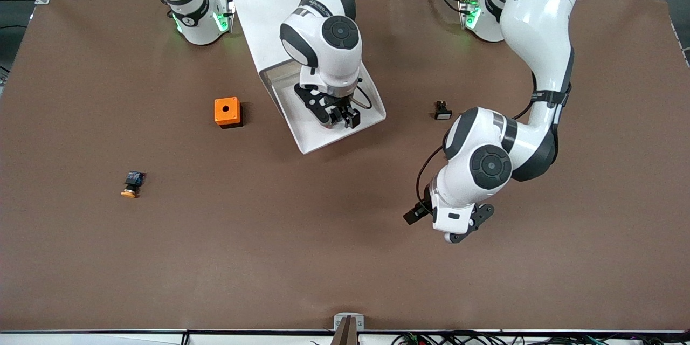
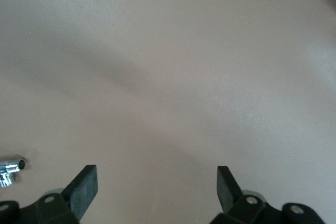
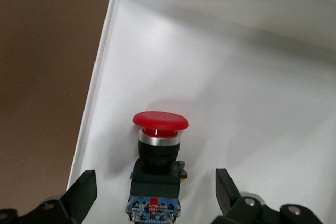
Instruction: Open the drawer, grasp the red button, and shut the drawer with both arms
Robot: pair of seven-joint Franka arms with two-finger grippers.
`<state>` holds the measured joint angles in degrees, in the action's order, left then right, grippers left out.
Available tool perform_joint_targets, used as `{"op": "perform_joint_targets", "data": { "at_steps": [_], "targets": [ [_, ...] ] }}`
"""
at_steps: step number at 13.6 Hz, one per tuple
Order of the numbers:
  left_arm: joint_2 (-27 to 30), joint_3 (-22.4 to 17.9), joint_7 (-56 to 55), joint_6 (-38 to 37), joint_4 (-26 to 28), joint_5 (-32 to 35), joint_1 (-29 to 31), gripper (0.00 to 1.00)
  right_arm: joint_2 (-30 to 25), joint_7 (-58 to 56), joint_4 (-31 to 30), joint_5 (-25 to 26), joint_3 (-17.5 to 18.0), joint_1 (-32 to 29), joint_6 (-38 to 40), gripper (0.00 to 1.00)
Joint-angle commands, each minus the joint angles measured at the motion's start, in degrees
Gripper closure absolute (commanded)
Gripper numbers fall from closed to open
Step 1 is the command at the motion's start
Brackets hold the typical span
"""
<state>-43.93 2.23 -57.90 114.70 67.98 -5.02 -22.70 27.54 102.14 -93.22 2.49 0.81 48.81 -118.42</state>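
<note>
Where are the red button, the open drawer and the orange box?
red button (image 3: 159, 120), right wrist view, on its cap.
open drawer (image 1: 315, 143), front view, on its bare front corner.
orange box (image 1: 228, 112), front view, on its top face.

Hidden and cut-off parts of a two-arm drawer scene

In the front view the right gripper (image 1: 338, 114) covered the button, and the right arm hid much of the drawer (image 1: 318, 137) and the cabinet it belonged to; in the right wrist view the button (image 3: 156, 153) was cut off at its lower body and the drawer (image 3: 252, 77) ran past the frame. The left gripper (image 1: 452, 226) was mostly hidden under its own wrist over bare table, only its fingertips (image 2: 84, 187) showing in the left wrist view. A small black part (image 1: 442, 110) and the orange-capped button (image 1: 132, 184) were too small to make out
</note>
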Motion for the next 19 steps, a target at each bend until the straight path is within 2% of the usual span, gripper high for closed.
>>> {"op": "perform_joint_targets", "data": {
  "at_steps": [1, 6, 13, 14, 18, 19],
  "targets": [
    [1.3, -0.03, -0.2, 0.78, 1.54, 2.46, -0.85, 0.0, 1.11, 1.22, 1.99, 0.32, -0.54, 0.76, 0.47, 0.0],
    [1.13, 0.06, -0.11, 0.79, 2.06, 5.72, -1.91, 0.0, 1.2, 1.13, 1.99, 0.32, -0.54, 0.76, 0.47, 0.0],
    [1.57, 1.55, -0.46, -2.46, 2.24, 4.58, -1.65, 0.0, 1.55, 0.44, 1.99, 0.32, -0.54, 0.76, 0.56, 0.0],
    [1.57, 1.55, -0.29, -2.55, 2.24, 3.53, -1.56, 0.0, 1.55, 0.26, 1.99, 0.32, -0.54, 0.76, 0.64, 0.02],
    [1.3, 1.55, 0.33, -1.94, 2.15, 1.85, -0.77, 0.0, 1.55, 0.17, 2.08, 0.23, -0.54, 0.67, 0.56, 0.38],
    [1.22, 1.55, 0.15, -1.85, 2.15, 1.85, -0.33, 0.0, 1.55, 0.17, 2.08, 0.23, -0.46, 0.67, 0.56, 0.44]
  ]
}}
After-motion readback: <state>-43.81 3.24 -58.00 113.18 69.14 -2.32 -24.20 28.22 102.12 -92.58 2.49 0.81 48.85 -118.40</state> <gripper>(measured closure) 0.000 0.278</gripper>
